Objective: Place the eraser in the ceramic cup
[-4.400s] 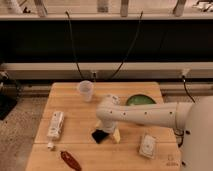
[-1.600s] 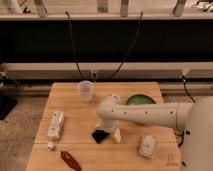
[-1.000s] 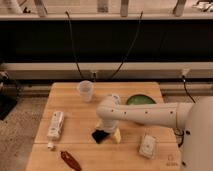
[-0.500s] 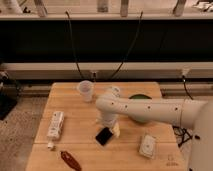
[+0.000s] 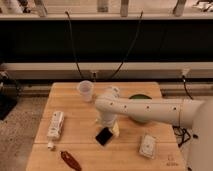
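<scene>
The eraser [image 5: 104,135] is a small flat black block on the wooden table [image 5: 75,112], near its front middle. My gripper [image 5: 110,125] hangs at the end of the white arm [image 5: 145,107], right above and just behind the eraser, close to or touching it. The ceramic cup [image 5: 85,91] is pale white and stands upright at the back of the table, up and to the left of the gripper. It is apart from the arm.
A green bowl [image 5: 140,99] sits behind the arm, partly hidden by it. A white elongated device [image 5: 55,125] lies at the left, a dark red elongated object [image 5: 70,160] at the front left, and a small white box [image 5: 147,145] at the front right. Cables hang behind the table.
The arm has kept nearly the same pose, with its gripper now a little higher. The eraser has shifted a little to the right under the gripper. The cup has not moved.
</scene>
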Motion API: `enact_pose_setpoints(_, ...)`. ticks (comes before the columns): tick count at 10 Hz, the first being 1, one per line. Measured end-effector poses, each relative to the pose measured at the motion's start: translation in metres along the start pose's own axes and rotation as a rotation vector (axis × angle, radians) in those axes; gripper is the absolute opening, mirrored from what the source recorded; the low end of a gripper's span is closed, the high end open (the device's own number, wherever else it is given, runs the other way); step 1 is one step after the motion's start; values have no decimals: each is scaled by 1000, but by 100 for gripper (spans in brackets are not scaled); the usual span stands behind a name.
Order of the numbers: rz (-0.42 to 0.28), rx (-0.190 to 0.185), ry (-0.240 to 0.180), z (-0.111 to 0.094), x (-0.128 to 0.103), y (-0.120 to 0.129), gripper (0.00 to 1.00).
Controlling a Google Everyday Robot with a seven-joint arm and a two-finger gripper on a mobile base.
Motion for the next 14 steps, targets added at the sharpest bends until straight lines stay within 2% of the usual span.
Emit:
enact_pose_setpoints(4,3,-21,-3,11,-1,2,78)
enact_pose_setpoints(6,7,-33,-8,16,0,4,66)
enact_pose_setpoints(8,14,-40,-18,21,1,7,44)
enact_pose_setpoints(9,18,-39,-22,21,2,8,36)
enact_pose_setpoints(10,23,-38,-28,22,3,10,23)
enact_pose_setpoints(12,25,-33,-33,18,2,12,6)
enact_pose_setpoints(13,23,-26,-34,15,1,11,1)
enact_pose_setpoints(14,18,-15,-34,8,0,8,0)
